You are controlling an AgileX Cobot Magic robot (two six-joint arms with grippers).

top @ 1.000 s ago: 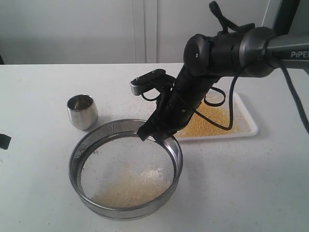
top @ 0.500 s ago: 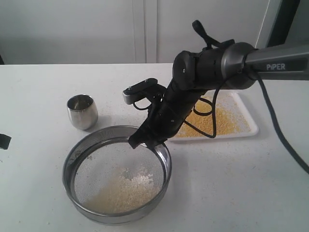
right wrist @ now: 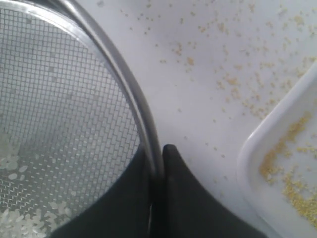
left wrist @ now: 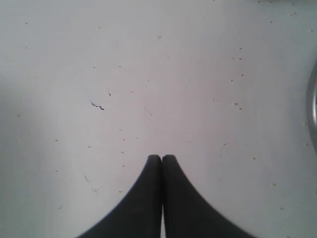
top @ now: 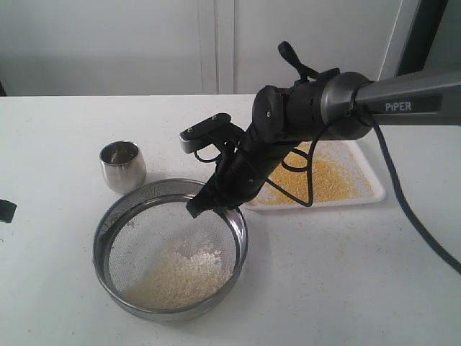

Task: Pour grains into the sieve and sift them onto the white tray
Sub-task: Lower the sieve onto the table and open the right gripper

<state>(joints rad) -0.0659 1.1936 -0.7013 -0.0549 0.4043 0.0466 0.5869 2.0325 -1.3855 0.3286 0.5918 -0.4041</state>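
The sieve (top: 166, 311), a wide steel ring with a mesh bottom, sits left of the white tray (top: 374, 189). My right gripper (top: 209, 204) is shut on its far rim, one finger inside the ring and one outside. Pale off-white grains (top: 180, 277) lie heaped on the mesh at the near side. Golden-yellow grains (top: 324, 180) cover much of the tray. In the right wrist view the right gripper (right wrist: 157, 148) pinches the sieve's rim (right wrist: 114, 64), with the tray's corner (right wrist: 257, 153) beside it. My left gripper (left wrist: 162, 157) is shut on nothing above bare table.
A small steel cup (top: 122, 166) stands upright behind and left of the sieve. Loose yellow grains (right wrist: 233, 79) are scattered on the table between sieve and tray. A black piece of the left arm (top: 6, 210) shows at the table's left edge.
My right gripper has carried the sieve leftward, away from the tray. The pale grains have shifted and spread on the mesh. The cup and tray have not moved.
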